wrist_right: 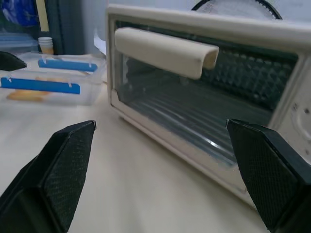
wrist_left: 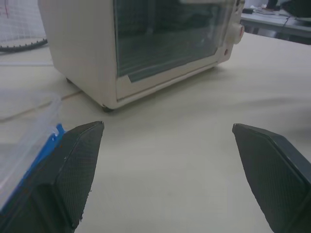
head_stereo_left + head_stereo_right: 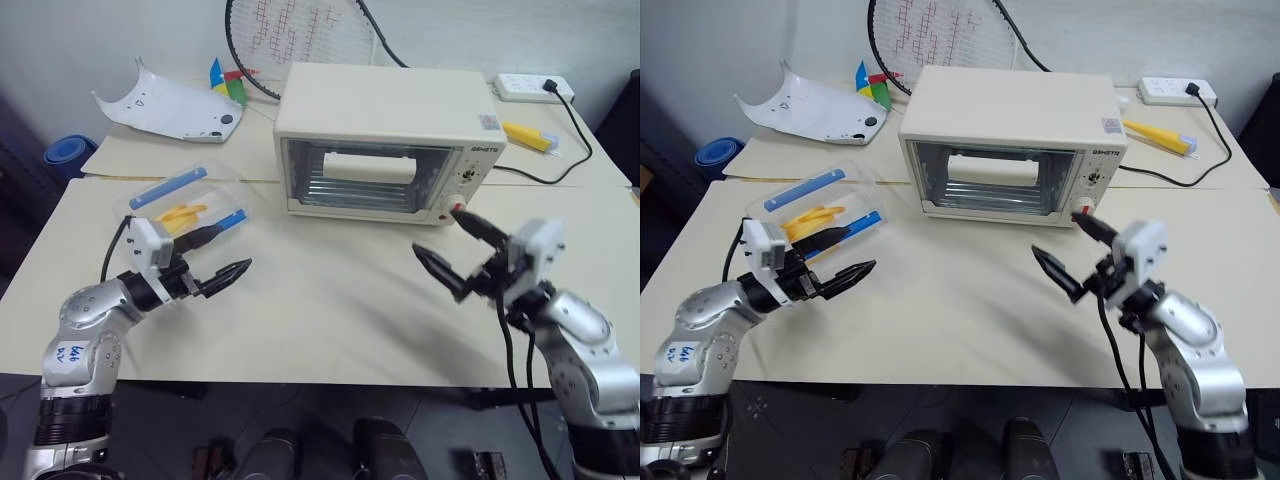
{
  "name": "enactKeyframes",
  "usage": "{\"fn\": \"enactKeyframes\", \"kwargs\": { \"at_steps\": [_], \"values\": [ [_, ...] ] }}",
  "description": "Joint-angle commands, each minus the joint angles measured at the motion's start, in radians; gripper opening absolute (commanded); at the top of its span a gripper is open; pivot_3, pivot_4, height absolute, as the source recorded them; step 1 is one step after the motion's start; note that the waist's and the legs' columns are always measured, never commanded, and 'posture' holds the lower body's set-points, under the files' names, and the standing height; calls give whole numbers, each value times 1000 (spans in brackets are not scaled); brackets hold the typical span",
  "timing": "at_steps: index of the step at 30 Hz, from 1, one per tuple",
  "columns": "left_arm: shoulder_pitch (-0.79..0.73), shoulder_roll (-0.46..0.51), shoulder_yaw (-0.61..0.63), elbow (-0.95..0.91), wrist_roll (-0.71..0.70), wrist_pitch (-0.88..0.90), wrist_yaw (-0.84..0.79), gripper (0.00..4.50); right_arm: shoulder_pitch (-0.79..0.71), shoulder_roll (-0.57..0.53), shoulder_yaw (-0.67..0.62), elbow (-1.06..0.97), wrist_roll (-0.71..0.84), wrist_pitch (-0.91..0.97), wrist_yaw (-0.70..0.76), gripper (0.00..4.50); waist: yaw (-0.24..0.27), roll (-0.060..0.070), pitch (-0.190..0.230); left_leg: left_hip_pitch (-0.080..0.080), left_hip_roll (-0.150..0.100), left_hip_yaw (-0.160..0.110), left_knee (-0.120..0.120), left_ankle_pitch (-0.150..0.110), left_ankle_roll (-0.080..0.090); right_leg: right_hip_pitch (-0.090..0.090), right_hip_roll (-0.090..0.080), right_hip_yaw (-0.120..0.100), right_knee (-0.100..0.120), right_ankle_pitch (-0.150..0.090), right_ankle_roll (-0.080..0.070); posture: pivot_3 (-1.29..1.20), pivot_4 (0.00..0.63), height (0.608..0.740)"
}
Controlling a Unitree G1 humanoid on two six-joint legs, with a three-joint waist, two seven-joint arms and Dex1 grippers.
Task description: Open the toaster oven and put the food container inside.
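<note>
On my left, the left gripper [image 3: 218, 258] hovers with jaws apart and empty, just beside the food container [image 3: 187, 206], a clear box with blue clip strips holding yellow food pieces [image 3: 181, 213]. Mid-table, the toaster oven [image 3: 385, 140] has its glass door shut, cream handle [image 1: 165, 50] across the top. The right gripper [image 3: 455, 252], spread and empty, sits in front of it. I'd hook that handle from above and draw it down slowly, so the oven doesn't slide.

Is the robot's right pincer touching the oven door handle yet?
Apart. In the right wrist view the right pincer is open, and bare table shows between its fingertips and the toaster oven's handle.
</note>
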Motion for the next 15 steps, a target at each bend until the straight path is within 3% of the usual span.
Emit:
{"fn": "enactKeyframes", "kwargs": {
  "at_steps": [1, 6, 15],
  "values": [
    [-28, -7, 27, -71, -72, 39, 5, 4500, -104, 1, 16, 33, -10, 57, -21, 4483, 0, 0, 0, 0, 0, 0, 0, 0, 0, 0, 0, 0, 0, 0, 0, 0, 150, 740],
    [-18, -22, 29, -111, -84, 54, 33, 4500, -224, 23, 45, 85, -41, 117, -55, 4483, -3, 0, 0, -1, 0, 0, -1, 0, 0, -2, 0, -1, 0, 0, 0, 0, 150, 740],
    [13, -34, 67, -143, -118, 80, 70, 4500, -254, 60, 121, 6, -20, 174, 0, 4483, -4, 0, 0, -1, 1, 0, 0, 0, 0, -2, 0, -1, 0, 0, 0, 0, 150, 740]
  ]
}}
